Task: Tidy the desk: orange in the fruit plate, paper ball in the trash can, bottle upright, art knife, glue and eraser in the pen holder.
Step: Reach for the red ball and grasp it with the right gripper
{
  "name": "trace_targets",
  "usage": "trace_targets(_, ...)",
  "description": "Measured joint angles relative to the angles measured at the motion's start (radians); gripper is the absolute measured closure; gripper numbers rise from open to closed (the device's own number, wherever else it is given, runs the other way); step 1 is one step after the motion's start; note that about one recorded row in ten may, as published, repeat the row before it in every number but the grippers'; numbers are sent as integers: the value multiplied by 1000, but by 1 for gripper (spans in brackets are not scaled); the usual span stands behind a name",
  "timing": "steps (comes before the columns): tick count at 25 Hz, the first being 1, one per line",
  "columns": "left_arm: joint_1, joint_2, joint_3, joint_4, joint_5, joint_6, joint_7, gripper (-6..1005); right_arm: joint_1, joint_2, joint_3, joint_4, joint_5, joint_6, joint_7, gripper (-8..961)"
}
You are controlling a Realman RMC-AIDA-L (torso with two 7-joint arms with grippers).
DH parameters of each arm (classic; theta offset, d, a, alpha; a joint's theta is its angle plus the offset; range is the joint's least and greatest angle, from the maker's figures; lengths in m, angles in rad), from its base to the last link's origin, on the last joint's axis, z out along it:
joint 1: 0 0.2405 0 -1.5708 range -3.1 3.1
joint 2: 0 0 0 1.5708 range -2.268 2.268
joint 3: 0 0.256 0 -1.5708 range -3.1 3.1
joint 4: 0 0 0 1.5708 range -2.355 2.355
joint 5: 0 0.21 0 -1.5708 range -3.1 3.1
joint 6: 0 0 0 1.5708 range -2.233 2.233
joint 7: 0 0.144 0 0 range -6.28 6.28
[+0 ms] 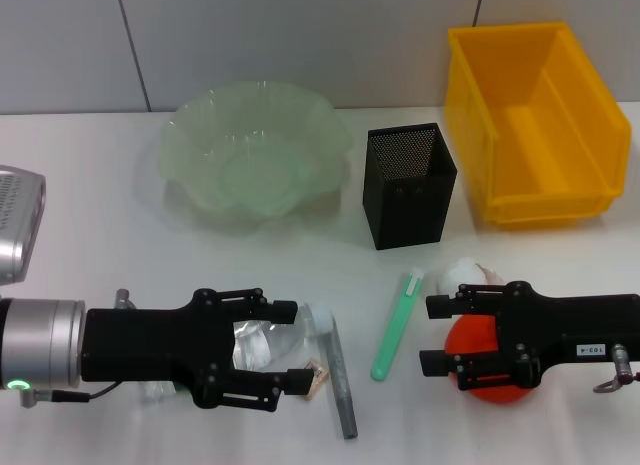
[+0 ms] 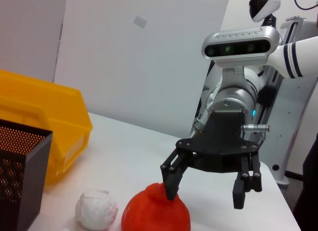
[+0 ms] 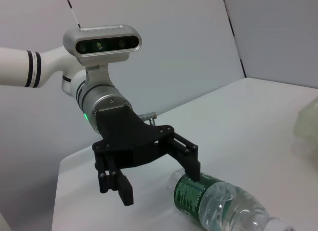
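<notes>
Flanking grippers over bottle [image 1: 265,343], orange [image 1: 492,370]

Bright, even overhead light (soft shadows), all three views sharp.

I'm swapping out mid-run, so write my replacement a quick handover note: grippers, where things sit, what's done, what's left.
Left gripper: open, above the lying bottle, not yet closed.
Right gripper: open above the orange, no grip yet.
Paper ball lies on the desk just behind the orange. Eraser, grey art knife and green glue lie near the front, between the arms.
Fruit plate, pen holder and trash can appear to hold nothing.
Done: nothing.
Left: every item.
</notes>
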Motion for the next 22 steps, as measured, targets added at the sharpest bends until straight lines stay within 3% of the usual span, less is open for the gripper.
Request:
trace_targets(9,-15,1,-1,6,0,0,-8,153,-1,0,5,-4,-1,0,13,175)
trace_targets(14,-15,-1,-2,6,0,0,-5,154,19,-6,-14,-123,-42,-33,208,186)
trace_targets(17,-15,-5,-4,5,0,-1,0,154,98,-26,-24,-259,-197,-94,434,193)
trace_targets(22,-16,-5,-6,6,0,-1,-2,154,195,-46,-24,-337,-353,-169,580,204)
